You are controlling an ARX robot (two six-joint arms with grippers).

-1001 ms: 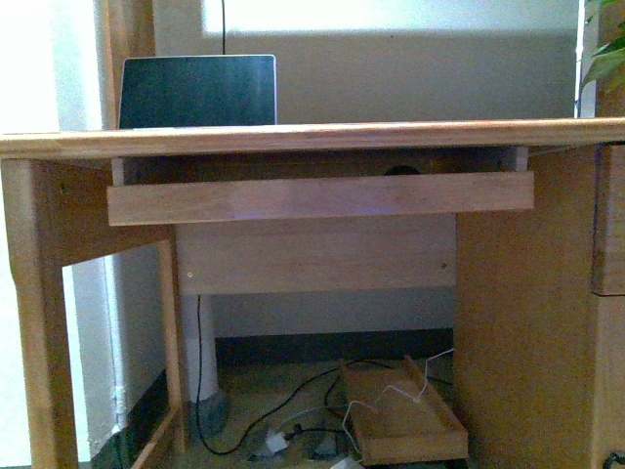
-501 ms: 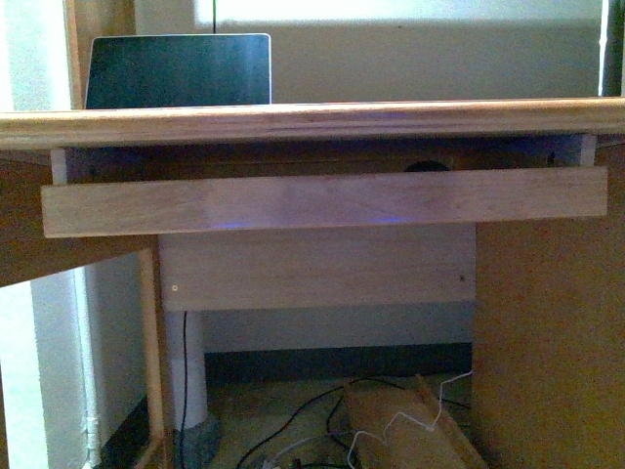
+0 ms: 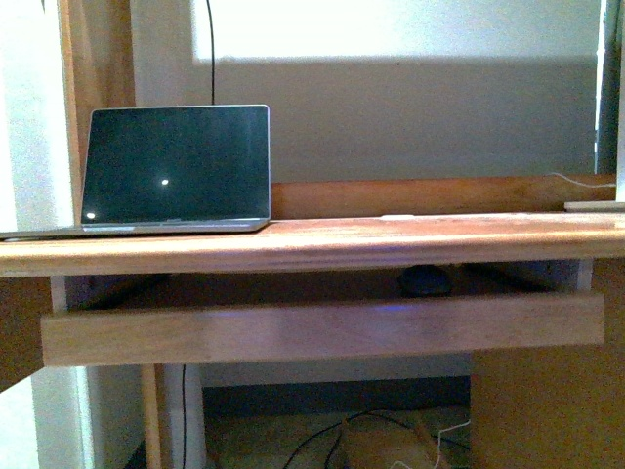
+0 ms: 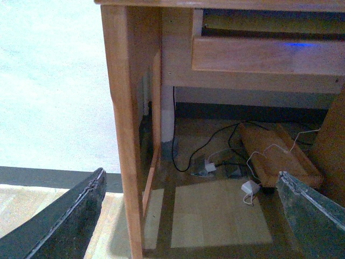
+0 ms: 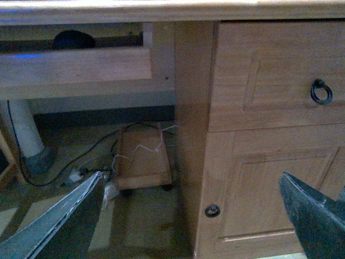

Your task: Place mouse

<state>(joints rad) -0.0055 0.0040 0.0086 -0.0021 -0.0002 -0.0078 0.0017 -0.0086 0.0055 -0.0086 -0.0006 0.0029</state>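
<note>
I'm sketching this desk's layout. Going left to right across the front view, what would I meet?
First the laptop on the desktop → mouse in the pull-out tray underneath → pale flat object at the far right edge.

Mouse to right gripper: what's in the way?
The pull-out tray's front board stands between the mouse and the right gripper, seen in the right wrist view.

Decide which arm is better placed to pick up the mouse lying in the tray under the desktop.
Right, probably. The mouse lies right of middle in the tray and shows in the right wrist view, not the left one. The right pincer and left pincer are both open, empty.
</note>
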